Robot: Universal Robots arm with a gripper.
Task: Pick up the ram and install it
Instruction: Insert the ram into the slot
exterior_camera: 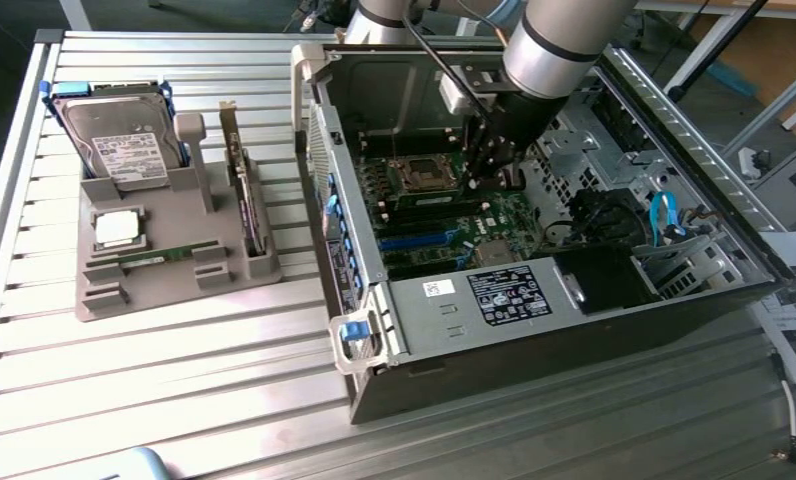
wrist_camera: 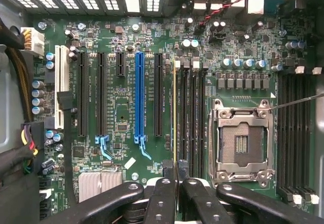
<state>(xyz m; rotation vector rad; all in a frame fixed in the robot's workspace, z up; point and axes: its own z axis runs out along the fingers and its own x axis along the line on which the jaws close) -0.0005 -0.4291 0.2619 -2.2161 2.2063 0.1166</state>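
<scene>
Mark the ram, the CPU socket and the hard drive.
ram [wrist_camera: 175,113]: wrist view, on its thin upper edge.
CPU socket [wrist_camera: 242,143]: wrist view, on its open centre.
hard drive [exterior_camera: 129,150]: exterior view, on its white label.

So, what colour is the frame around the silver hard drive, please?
The plastic hard-drive frame is blue, clearest in the exterior view.

The motherboard was green, with black slots and one blue slot. The ram showed a yellowish edge in the black gripper. The table was ribbed silver.
</scene>
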